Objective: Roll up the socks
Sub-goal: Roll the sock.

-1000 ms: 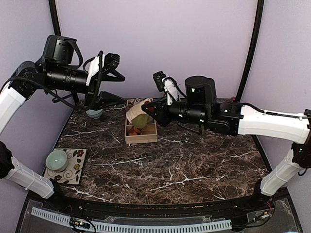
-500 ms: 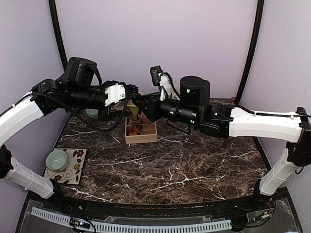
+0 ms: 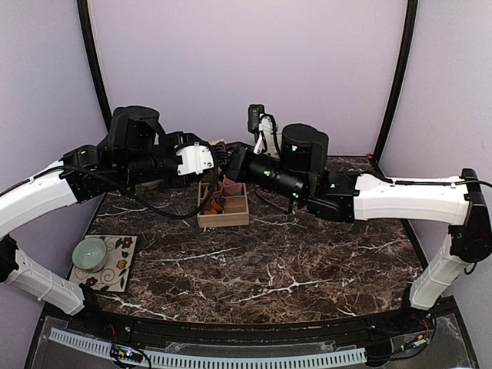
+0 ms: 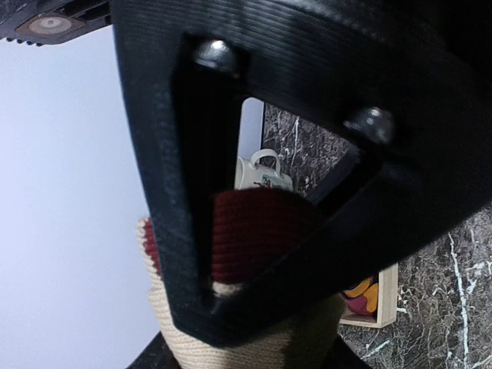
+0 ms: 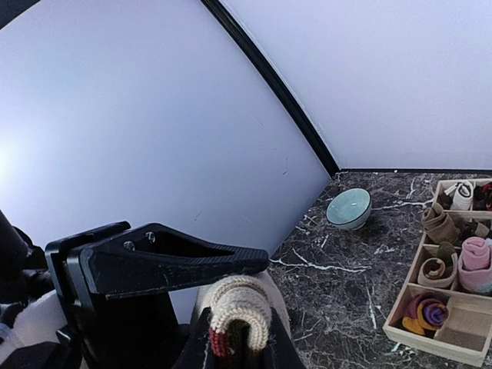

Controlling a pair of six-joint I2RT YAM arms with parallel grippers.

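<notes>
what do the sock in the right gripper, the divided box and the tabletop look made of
Sock: soft ribbed knit, beige with maroon, matte.
Divided box: pale unfinished-looking wood, probably.
Tabletop: dark brown marble or a marble-look laminate, white veins, slight sheen.

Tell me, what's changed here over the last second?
The left gripper swung in from the left side to meet the right gripper, which lifted the beige knit sock with reddish-brown patches higher above the compartmented wooden tray. The left jaws narrowed around the sock; whether they grip it is unclear. The right gripper kept its hold. The tray and the pale green bowl on its patterned mat stayed put.
</notes>
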